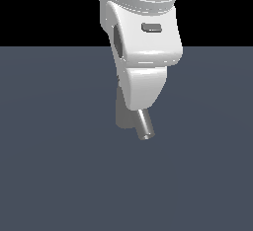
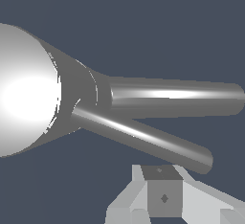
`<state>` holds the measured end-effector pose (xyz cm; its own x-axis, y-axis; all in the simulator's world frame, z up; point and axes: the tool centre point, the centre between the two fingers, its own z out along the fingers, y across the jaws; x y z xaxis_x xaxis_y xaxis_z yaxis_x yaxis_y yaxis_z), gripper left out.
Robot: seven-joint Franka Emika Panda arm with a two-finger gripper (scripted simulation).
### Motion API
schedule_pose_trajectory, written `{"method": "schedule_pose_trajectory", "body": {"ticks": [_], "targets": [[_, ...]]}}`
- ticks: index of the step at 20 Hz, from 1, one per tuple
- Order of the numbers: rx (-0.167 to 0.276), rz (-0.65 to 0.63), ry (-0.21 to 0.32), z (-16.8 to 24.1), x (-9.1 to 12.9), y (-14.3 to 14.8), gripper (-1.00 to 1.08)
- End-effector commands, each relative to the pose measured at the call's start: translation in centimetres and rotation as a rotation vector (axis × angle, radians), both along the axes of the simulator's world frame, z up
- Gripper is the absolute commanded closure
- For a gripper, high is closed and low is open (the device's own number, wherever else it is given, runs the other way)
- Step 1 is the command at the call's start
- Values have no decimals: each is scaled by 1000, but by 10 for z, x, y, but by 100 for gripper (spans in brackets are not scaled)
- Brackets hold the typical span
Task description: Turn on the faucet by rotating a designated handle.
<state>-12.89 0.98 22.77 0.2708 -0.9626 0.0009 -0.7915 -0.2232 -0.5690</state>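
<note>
In the wrist view the faucet [image 2: 28,94] fills one side, its round cap bright with glare. Two tubes leave the cap: the thick spout [image 2: 177,96] and, beside it, the slimmer slanting handle [image 2: 143,139]. My gripper [image 2: 164,192] shows only as a grey block between white parts, close to the handle's free end and meeting it in the picture. Whether the fingers are open or shut does not show. In the exterior view the white arm [image 1: 141,42] covers most of the faucet [image 1: 123,114]. A grey tube end [image 1: 145,127] pokes out below it.
A flat dark blue-grey floor [image 1: 49,175] lies all around the faucet, under a black background. Nothing else stands in view.
</note>
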Motion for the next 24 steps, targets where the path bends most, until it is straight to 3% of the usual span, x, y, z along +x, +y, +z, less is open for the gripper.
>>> {"method": "schedule_pose_trajectory", "body": {"ticks": [1, 17, 18, 19, 24], "targets": [[-1, -5, 2, -1, 1, -8, 108], [-2, -17, 11, -9, 9, -78, 108], [-2, -17, 11, -9, 9, -78, 108], [0, 24, 2, -5, 11, -57, 108], [0, 18, 3, -1, 19, -67, 108]]}}
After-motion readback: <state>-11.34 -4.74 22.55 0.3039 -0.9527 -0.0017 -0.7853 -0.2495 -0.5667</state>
